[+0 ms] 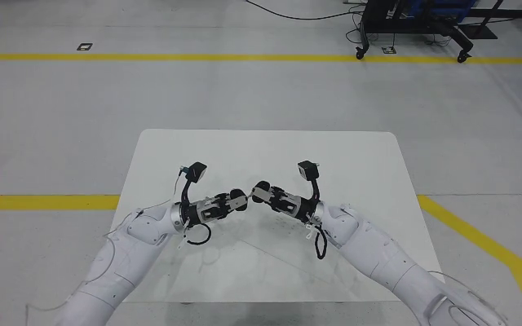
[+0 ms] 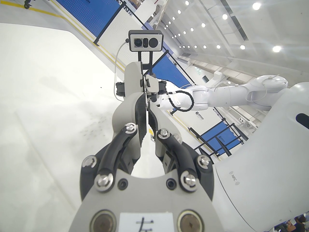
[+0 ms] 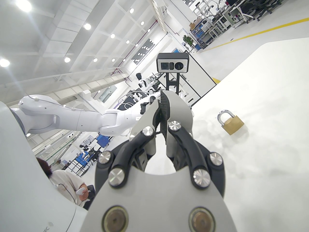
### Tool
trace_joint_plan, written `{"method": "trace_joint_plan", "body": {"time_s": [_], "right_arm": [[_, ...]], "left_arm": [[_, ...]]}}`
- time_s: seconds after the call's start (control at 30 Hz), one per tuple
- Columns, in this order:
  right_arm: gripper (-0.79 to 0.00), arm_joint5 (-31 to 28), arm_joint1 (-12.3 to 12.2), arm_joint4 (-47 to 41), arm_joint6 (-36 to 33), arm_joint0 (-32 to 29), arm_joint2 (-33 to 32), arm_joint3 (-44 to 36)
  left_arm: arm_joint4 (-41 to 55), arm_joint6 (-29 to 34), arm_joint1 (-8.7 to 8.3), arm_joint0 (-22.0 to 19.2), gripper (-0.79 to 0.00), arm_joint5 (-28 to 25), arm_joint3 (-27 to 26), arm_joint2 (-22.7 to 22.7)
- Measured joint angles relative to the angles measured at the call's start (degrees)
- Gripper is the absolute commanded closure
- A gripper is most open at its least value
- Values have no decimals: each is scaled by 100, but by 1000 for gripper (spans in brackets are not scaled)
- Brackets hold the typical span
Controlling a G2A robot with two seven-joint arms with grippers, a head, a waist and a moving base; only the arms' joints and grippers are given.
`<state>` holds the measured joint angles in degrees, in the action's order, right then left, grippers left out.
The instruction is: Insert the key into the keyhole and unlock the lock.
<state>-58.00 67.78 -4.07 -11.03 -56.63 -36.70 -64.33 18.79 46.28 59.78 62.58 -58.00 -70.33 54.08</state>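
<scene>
Grey workshop floor (image 1: 73,122) surrounds the white surface (image 1: 342,155), over whose middle the two arms meet tip to tip. The left hand (image 2: 145,92) is closed, its ribbed pads pressed together, and the right hand (image 3: 162,102) is closed the same way. Whether either one pinches the key I cannot tell. The padlock (image 3: 232,122) lies flat on the surface, below and just beyond the right hand's tips, touching neither hand, with its shackle (image 3: 219,118) seated in the brass body (image 3: 234,124). It looks rigid and dense for its size, with smooth metal faces that could slide on the surface or slip in a light grip. The best hold is probably across the two broad faces of the body, squeezed firmly, leaving free the end where the keyhole likely sits, opposite the shackle. A key would be thin and stiff and is best held by its flat head, so it can turn without twisting loose.
</scene>
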Motion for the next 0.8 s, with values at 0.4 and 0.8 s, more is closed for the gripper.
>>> {"method": "trace_joint_plan", "body": {"time_s": [0.4,0.8], "right_arm": [[-348,0,0,0,0,0,0,0],[-785,0,0,0,0,0,0,0]], "left_arm": [[-29,0,20,-42,0,0,38,-66],[-40,0,8,-20,0,0,-6,-23]]}}
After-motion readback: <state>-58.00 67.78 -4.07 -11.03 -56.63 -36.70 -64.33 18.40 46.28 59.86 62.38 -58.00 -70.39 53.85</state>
